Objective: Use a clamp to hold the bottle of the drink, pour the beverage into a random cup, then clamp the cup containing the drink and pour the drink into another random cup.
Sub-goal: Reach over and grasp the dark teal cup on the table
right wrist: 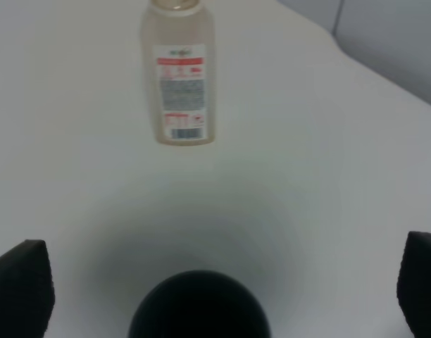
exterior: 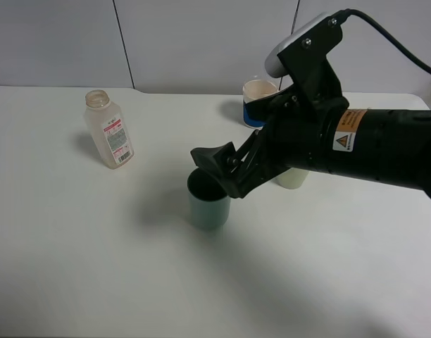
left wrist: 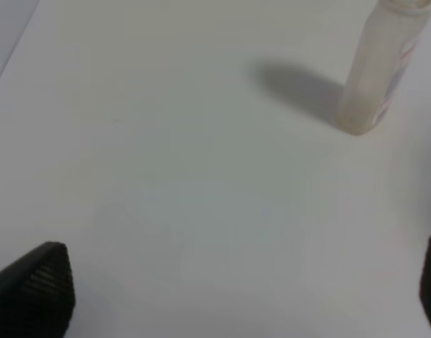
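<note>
The translucent drink bottle [exterior: 108, 130] with a red-and-white label stands uncapped at the left of the table; it also shows in the left wrist view [left wrist: 377, 70] and the right wrist view [right wrist: 179, 74]. A green cup [exterior: 208, 202] stands mid-table, and its dark mouth shows in the right wrist view [right wrist: 199, 306]. My right gripper [exterior: 220, 172] is open and is still well above that cup's rim, its fingers [right wrist: 22, 285] wide apart. My left gripper [left wrist: 229, 296] is open over bare table, well short of the bottle, and is out of the exterior view.
A blue-and-white cup [exterior: 258, 102] stands at the back behind the right arm. A cream cup [exterior: 291, 178] is partly hidden under the arm. The white table [exterior: 96, 267] ends at a grey wall behind.
</note>
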Action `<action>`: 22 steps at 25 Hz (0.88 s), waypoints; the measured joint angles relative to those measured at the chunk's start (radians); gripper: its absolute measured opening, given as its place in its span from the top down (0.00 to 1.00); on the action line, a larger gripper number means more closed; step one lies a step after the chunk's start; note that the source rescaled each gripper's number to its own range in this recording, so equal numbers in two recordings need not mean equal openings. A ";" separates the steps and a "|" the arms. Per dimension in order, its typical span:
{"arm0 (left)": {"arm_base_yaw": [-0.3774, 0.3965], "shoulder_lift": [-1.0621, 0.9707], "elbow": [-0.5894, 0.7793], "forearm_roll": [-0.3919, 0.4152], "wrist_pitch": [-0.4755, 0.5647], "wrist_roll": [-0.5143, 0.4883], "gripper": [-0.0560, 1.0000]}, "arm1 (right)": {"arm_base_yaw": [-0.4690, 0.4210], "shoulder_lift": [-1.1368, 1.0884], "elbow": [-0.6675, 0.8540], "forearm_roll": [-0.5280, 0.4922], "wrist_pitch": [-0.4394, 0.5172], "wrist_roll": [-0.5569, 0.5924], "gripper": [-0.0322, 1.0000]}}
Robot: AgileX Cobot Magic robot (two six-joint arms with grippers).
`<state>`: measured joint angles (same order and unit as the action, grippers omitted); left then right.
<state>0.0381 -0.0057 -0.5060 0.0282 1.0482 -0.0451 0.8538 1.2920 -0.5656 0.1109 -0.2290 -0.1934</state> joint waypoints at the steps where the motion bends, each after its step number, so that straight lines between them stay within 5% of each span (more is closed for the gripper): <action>1: 0.000 0.000 0.000 0.000 0.000 0.000 0.00 | 0.005 0.005 0.000 0.000 0.000 0.002 0.04; 22: 0.000 0.000 0.000 0.000 0.000 0.000 0.00 | 0.009 0.303 -0.001 0.004 -0.001 0.083 0.01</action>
<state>0.0381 -0.0057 -0.5060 0.0282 1.0482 -0.0451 0.8624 1.5945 -0.5665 0.1152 -0.2297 -0.1108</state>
